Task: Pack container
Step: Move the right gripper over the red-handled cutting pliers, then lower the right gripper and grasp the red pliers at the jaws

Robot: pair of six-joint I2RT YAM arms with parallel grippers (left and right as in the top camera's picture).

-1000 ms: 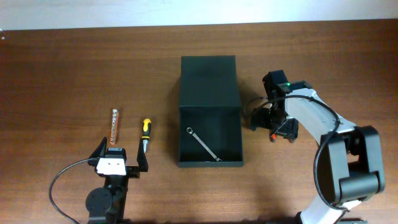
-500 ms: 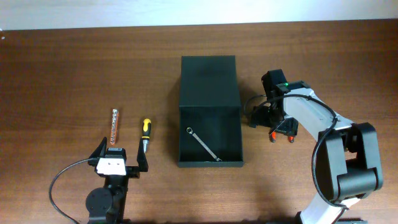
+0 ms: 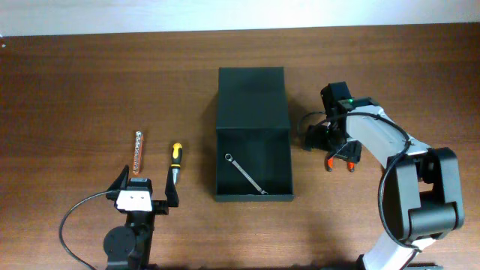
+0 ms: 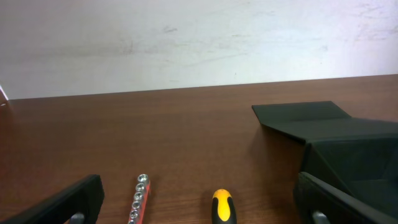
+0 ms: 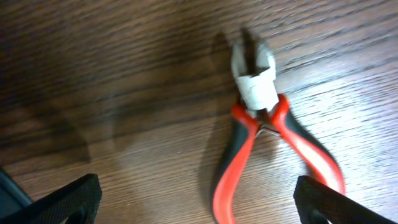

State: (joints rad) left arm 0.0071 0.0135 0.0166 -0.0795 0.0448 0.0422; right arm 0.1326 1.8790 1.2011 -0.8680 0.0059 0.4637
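The container (image 3: 252,161) is a matte black box at table centre, with its flap lid (image 3: 251,97) lying open at the far side. A silver wrench (image 3: 246,174) lies inside it. It also shows at the right of the left wrist view (image 4: 354,149). Red-handled pliers (image 3: 342,158) lie on the wood to its right. My right gripper (image 3: 331,144) is open and low over them, its fingers either side of the handles (image 5: 267,130), touching nothing. My left gripper (image 3: 142,192) is open and empty in front of a yellow-and-black screwdriver (image 3: 174,159) and a socket rail (image 3: 138,152).
In the left wrist view the screwdriver handle (image 4: 222,208) and the socket rail (image 4: 138,198) lie between the open left fingers (image 4: 199,208). A pale wall stands beyond the table's far edge. The right fingers (image 5: 199,205) frame the pliers.
My right gripper has shifted slightly over the pliers, which stay on the table. The left arm, the container and the other tools have not moved.
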